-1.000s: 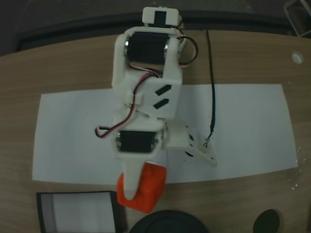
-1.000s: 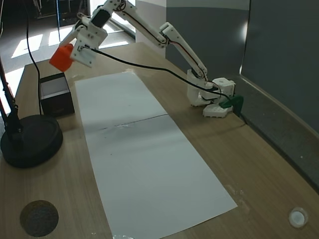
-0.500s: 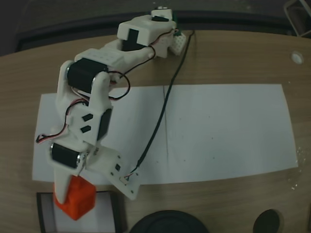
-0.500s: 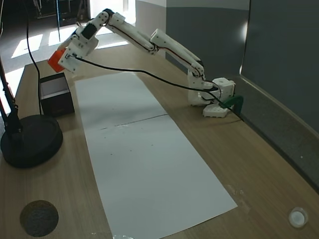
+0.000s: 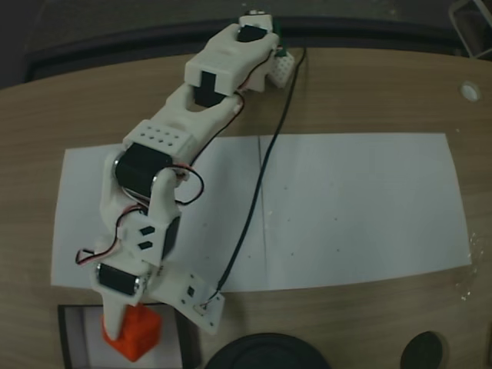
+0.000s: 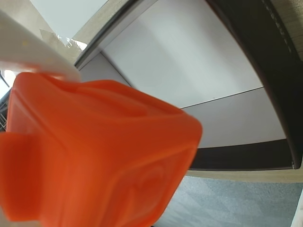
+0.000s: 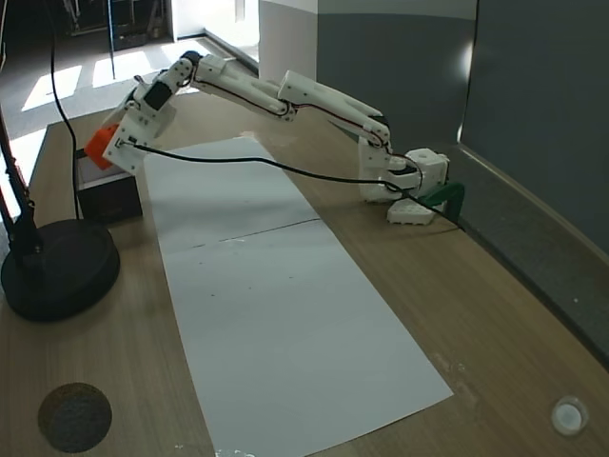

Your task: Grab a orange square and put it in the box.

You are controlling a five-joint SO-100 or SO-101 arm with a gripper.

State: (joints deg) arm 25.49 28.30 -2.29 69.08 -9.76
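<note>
Above the box (image 5: 71, 332), the gripper (image 5: 123, 332) holds the orange square (image 5: 135, 335) clamped between its fingers. Beside the box, white paper (image 5: 354, 207) covers the table (image 5: 46, 123).

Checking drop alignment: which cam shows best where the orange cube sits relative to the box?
The fixed view from above: the orange square, held by the gripper, hangs over the box floor, inside its walls. The wrist view shows the cube close up, with the box's floor behind. The side fixed view shows it small, above the box.
</note>
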